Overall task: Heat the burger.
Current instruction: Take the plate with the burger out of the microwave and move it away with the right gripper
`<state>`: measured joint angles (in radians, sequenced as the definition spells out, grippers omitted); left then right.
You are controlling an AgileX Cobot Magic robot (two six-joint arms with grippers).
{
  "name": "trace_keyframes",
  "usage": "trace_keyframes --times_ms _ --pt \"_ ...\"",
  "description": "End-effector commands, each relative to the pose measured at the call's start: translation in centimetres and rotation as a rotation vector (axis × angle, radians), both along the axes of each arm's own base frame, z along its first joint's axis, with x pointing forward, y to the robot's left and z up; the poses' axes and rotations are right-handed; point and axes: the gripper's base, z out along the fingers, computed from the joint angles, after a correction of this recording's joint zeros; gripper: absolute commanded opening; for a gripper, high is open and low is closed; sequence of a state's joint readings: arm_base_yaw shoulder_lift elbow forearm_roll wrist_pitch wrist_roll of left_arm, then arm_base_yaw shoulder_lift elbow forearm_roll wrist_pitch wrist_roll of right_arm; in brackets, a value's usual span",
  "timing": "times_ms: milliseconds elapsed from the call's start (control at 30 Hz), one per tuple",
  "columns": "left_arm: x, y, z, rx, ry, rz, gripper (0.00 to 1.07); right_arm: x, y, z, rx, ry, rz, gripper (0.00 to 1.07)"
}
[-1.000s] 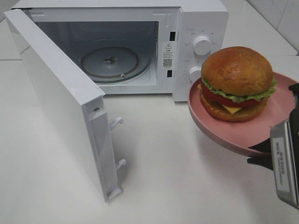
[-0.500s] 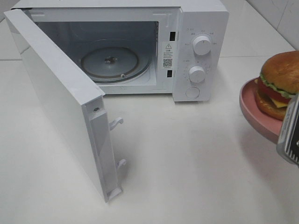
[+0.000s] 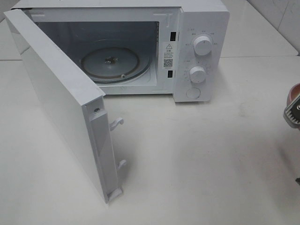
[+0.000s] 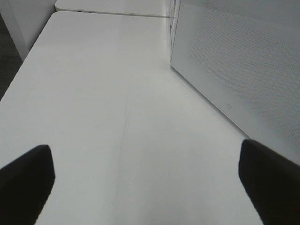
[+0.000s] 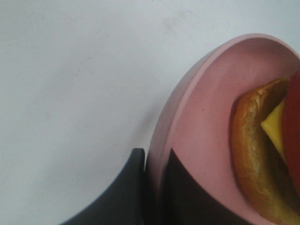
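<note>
In the right wrist view the burger shows only partly: brown bun edge, yellow cheese and red tomato. It sits on the pink plate. My right gripper is shut on the plate's rim, one black finger outside and one inside. In the exterior high view only a part of the right arm shows at the right edge, and the burger is almost wholly out of that frame. My left gripper is open over bare tabletop, beside the microwave door.
The white microwave stands at the back with its door swung wide open toward the front left. Its glass turntable holds nothing. Two knobs are on the right panel. White tabletop spreads in front.
The right arm has carried the plate and burger to the right, from beside the microwave's panel almost out of the exterior high view. The microwave and its door have not moved.
</note>
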<state>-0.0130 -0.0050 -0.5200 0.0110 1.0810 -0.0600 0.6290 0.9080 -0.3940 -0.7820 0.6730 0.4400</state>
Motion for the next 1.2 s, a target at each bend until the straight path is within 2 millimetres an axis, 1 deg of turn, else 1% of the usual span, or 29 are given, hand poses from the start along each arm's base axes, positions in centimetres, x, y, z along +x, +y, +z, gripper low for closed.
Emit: trace_keyframes --times_ms 33,167,300,333,467,500,567,600,667,767,833,933,1000,1100,1200 --pt "-0.2 0.0 0.0 -0.004 -0.028 0.002 1.01 1.1 0.1 -0.1 -0.005 -0.063 -0.082 0.00" --pt "-0.2 0.0 0.0 -0.004 -0.028 0.002 1.01 1.6 0.3 -0.6 0.008 -0.068 -0.140 0.00" --pt "-0.2 0.0 0.0 -0.004 -0.028 0.002 1.01 2.6 0.7 -1.7 0.008 -0.077 -0.216 0.00" --pt "-0.2 0.0 0.0 -0.004 -0.028 0.002 1.01 2.6 0.7 -1.7 0.008 -0.077 -0.216 0.00" --pt "-0.2 0.0 0.0 -0.004 -0.028 0.002 1.01 3.5 1.0 -2.9 0.007 -0.082 -0.280 0.00" --pt "-0.2 0.0 0.0 -0.004 -0.028 0.002 1.01 3.5 1.0 -2.9 0.007 -0.082 -0.280 0.00" --pt "-0.2 0.0 0.0 -0.004 -0.028 0.002 1.01 4.0 1.2 -3.8 0.012 -0.077 -0.327 0.00" --pt "-0.2 0.0 0.0 -0.004 -0.028 0.002 1.01 4.0 1.2 -3.8 0.012 -0.077 -0.327 0.00" --pt "-0.2 0.0 0.0 -0.004 -0.028 0.002 1.01 4.4 1.5 -5.1 0.002 -0.058 -0.374 0.00" --pt "-0.2 0.0 0.0 -0.004 -0.028 0.002 1.01 4.6 1.6 -5.5 -0.002 -0.055 -0.385 0.00" --pt "-0.2 0.0 0.0 -0.004 -0.028 0.002 1.01 5.1 1.8 -6.8 -0.018 -0.052 -0.418 0.00" --pt "-0.2 0.0 0.0 -0.004 -0.028 0.002 1.01 5.2 1.9 -7.2 -0.019 -0.052 -0.430 0.00" --pt "-0.2 0.0 0.0 -0.004 -0.028 0.002 1.01 5.6 2.0 -8.5 -0.024 -0.061 -0.466 0.00" --pt "-0.2 0.0 0.0 -0.004 -0.028 0.002 1.01 5.7 2.0 -8.8 -0.026 -0.066 -0.478 0.01" --pt "-0.2 0.0 0.0 -0.004 -0.028 0.002 1.01 6.0 1.7 -9.8 -0.047 -0.106 -0.538 0.02"
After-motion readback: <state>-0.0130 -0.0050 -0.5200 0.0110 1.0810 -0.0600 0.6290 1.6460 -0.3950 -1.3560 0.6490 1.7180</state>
